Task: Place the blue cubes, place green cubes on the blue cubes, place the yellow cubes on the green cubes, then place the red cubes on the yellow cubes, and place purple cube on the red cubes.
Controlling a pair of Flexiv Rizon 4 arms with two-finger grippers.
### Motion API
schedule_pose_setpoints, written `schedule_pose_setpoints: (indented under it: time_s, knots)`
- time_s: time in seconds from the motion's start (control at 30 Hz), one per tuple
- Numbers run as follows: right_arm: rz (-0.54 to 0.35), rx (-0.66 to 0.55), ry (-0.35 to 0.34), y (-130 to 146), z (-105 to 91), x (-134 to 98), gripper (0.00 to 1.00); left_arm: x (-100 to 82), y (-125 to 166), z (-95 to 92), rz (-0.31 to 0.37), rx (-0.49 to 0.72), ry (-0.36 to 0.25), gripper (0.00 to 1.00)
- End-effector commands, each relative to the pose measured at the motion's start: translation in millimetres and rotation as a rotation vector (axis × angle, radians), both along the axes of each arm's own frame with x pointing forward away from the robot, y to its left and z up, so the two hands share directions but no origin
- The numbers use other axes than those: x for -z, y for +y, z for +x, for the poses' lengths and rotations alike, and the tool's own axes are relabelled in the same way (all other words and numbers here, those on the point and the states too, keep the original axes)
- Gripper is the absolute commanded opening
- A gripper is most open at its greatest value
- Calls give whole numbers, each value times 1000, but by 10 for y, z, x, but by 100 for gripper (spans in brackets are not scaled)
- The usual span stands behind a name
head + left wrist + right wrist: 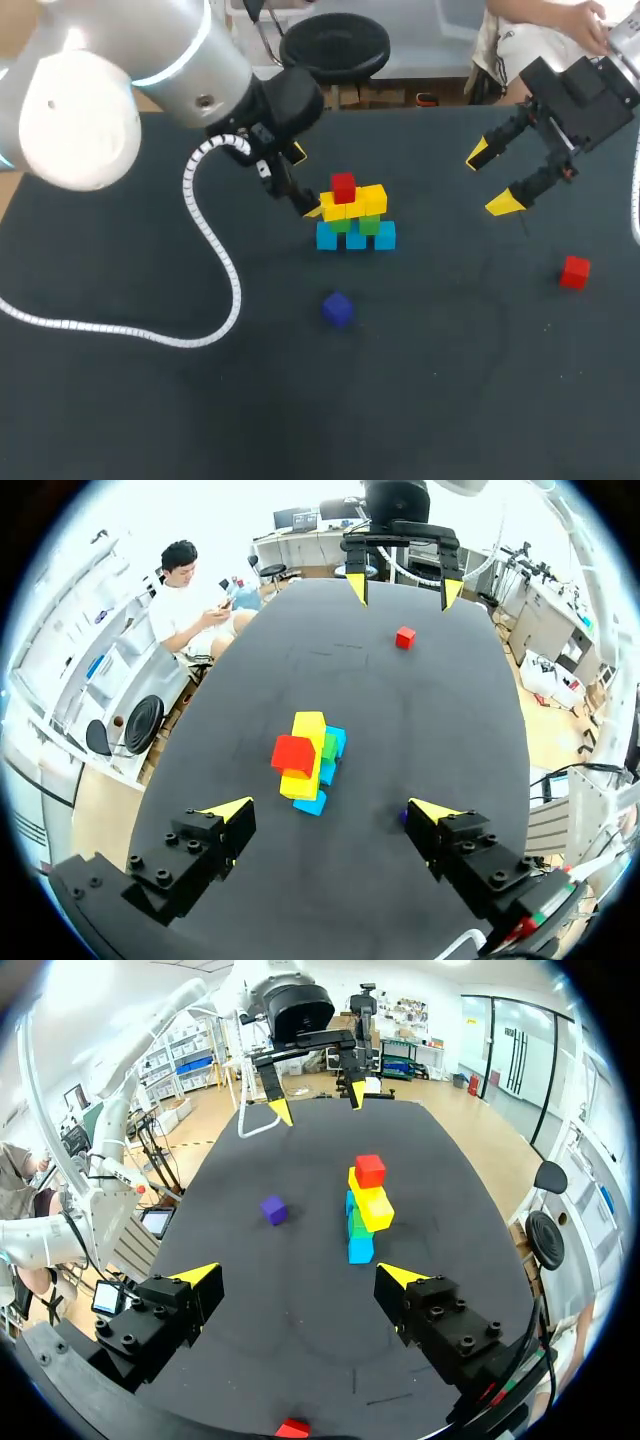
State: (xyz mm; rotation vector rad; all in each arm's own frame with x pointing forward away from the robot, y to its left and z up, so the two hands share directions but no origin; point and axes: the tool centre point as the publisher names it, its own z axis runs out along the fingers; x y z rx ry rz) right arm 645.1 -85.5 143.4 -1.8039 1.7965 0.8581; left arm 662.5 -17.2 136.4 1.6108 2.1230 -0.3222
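Note:
A cube pyramid stands mid-table: blue cubes (356, 239) at the bottom, green cubes (368, 225) on them, yellow cubes (371, 200) above, and one red cube (343, 187) on top. My left gripper (305, 182) hangs open just left of the pyramid, holding nothing. My right gripper (492, 180) is open and empty at the back right. A second red cube (574, 272) lies loose at the right. The purple cube (337, 308) lies in front of the pyramid. In the left wrist view the pyramid (308, 760) is ahead of the open gripper (330, 810); in the right wrist view the pyramid (362, 1210) and the purple cube (274, 1209) are ahead of the open gripper (300, 1276).
A white coiled cable (215, 255) from my left arm loops over the left part of the black table (450, 400). The loose red cube (293, 1428) lies in front of my right gripper, clear of it.

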Motion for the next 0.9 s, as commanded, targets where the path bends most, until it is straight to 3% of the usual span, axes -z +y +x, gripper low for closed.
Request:
schedule_pose_setpoints:
  time_s: [0.03, 0.13, 0.27, 0.53, 0.63, 0.67, 0.73, 0.9]
  knots:
    - [2, 0, -1, 0, 1, 4, 100, 15, 48, -17, -43, 22, -18, 100]
    - [2, 0, -1, 0, 1, 4, 100, 14, 37, -34, -91, 73, -32, 100]
    - [2, 0, -1, 0, 1, 4, 100, 53, 64, -45, -128, 89, 15, 100]
    - [2, 0, -1, 0, 1, 4, 100, 119, 173, -84, -133, 100, 79, 100]
    - [2, 0, -1, 0, 1, 4, 100, 125, 213, -86, -99, 128, 100, 100]
    - [2, 0, -1, 0, 1, 4, 100, 121, 228, -84, -46, 139, 110, 100]
    - [2, 0, -1, 0, 1, 4, 100, 83, 201, -74, -13, 143, 124, 100]
    - [2, 0, -1, 0, 1, 4, 100, 83, 201, -74, -13, 143, 124, 100]
